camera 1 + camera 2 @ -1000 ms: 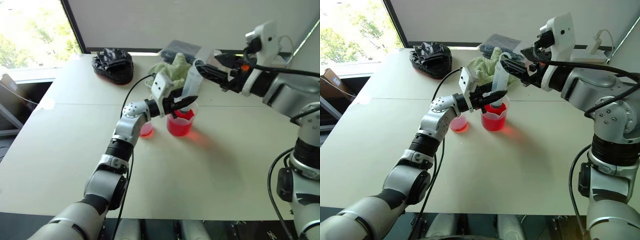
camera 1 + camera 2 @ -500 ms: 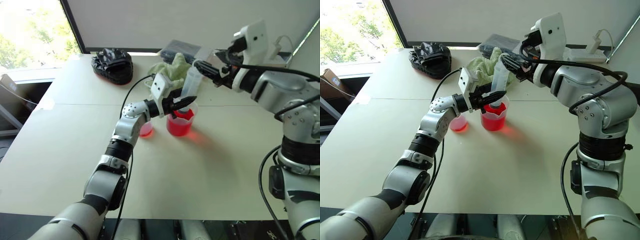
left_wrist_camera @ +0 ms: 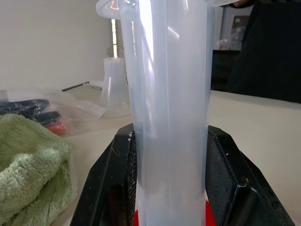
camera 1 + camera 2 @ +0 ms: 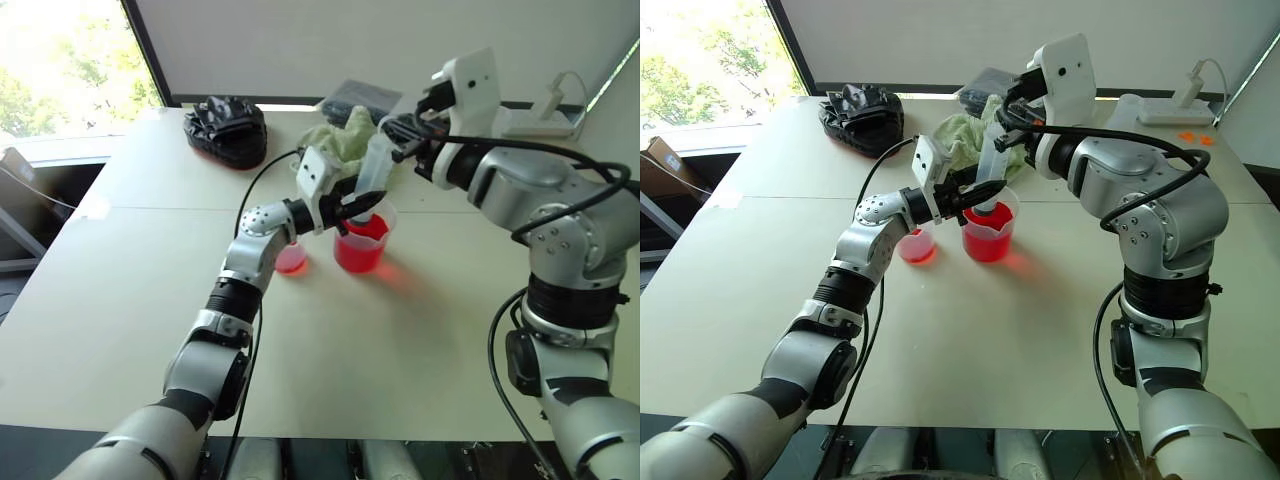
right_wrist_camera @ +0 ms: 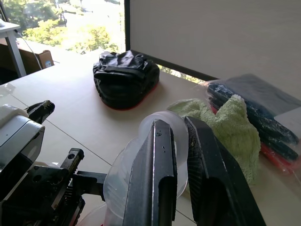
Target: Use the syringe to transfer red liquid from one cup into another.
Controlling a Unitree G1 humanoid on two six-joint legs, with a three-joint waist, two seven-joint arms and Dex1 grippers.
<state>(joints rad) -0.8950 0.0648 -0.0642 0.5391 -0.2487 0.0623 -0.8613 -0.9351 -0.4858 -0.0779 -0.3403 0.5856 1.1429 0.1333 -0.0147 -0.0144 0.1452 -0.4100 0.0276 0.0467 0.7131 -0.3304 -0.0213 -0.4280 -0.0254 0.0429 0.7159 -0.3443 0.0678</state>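
Progress: While your syringe [image 4: 992,165] stands with its tip down in the beaker [image 4: 988,233], you are at the drawing-up stage, as I judge it.
Left gripper [image 4: 977,196]: its fingers pinch the syringe barrel low down, one on each side, just above the beaker rim.
Right gripper [image 4: 1012,123]: pressed together on the plunger's ring at the syringe's top end.
Red liquid [image 4: 987,240]: fills the beaker below the tip; the barrel looks clear, so I judge nothing drawn yet.
Small cup [image 4: 917,246]: just beside the beaker, holding a little red.
Left to do: pull the plunger, carry across, empty.
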